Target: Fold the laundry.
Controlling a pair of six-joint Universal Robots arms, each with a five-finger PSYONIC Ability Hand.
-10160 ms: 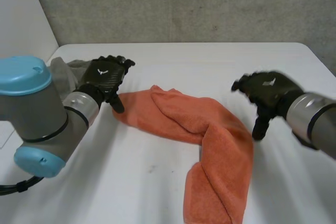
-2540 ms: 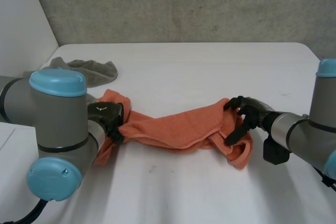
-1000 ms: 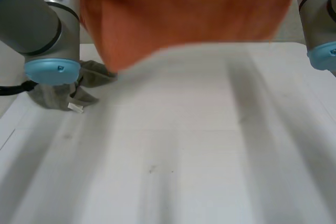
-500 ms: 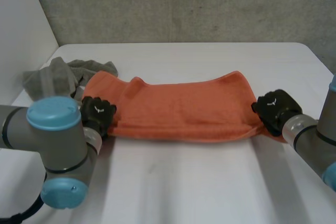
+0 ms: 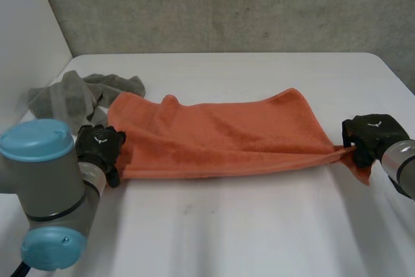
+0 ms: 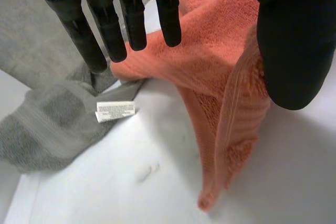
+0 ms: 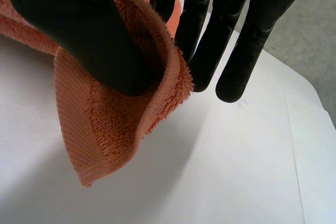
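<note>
Orange towel (image 5: 220,137) lying stretched flat across white table (image 5: 259,225). Off its left end, grey cloth (image 5: 78,95) sitting bunched, touching it. Left hand (image 5: 98,144) pinching its near-left corner, thumb against straight fingers; right hand (image 5: 371,133) pinching its near-right corner likewise. Risk: both pinches looking shallow, so extra tension may be pulling a corner free and bunching the towel.

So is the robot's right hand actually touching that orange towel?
Touching. The right wrist view shows the right hand pinching a corner of the orange towel between its thumb and fingers.
</note>
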